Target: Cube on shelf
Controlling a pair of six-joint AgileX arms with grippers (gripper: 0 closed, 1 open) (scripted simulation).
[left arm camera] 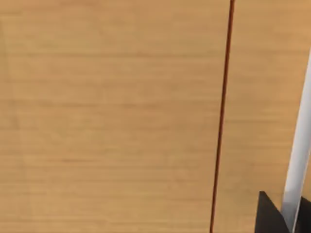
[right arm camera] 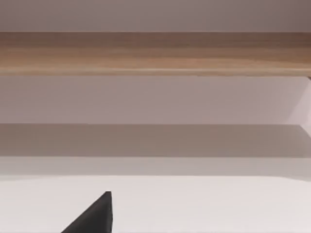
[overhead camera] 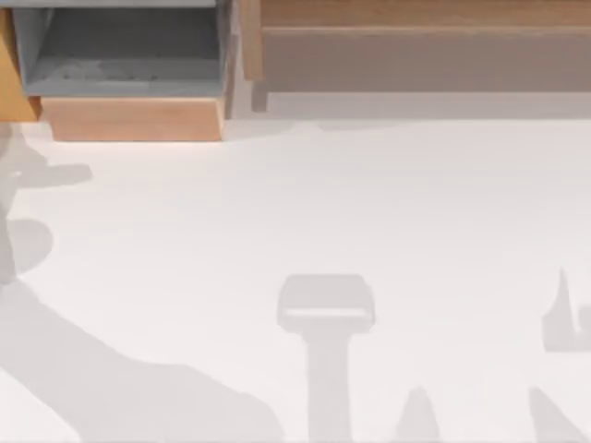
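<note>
Up at the far right of the counter [overhead camera: 295, 212] in the top view stands the shelf [overhead camera: 416, 14], a long light-brown wooden board running off the right edge, with a grey-brown shaded recess beneath it. The right wrist view faces it squarely: the shelf [right arm camera: 155, 53] crosses that picture as a level wooden band, the shaded recess lies under it, and the pale counter [right arm camera: 204, 204] spreads in front. A dark tip of the right end effector [right arm camera: 97, 216] juts over the counter, well apart from the shelf; whether it is spread or pressed together I cannot tell. Just left of the shelf in the top view sits a smaller wooden box unit [overhead camera: 129, 120] with a grey interior. The left wrist view looks closely at a light wood-grain surface [left arm camera: 107, 116] crossed by a thin dark-red line [left arm camera: 221, 116], with a white strip [left arm camera: 299, 145] at one side and a dark corner of the left end effector [left arm camera: 268, 217] beside it; its state cannot be told either. Grey shadows [overhead camera: 325, 314] lie across the near half of the counter.
</note>
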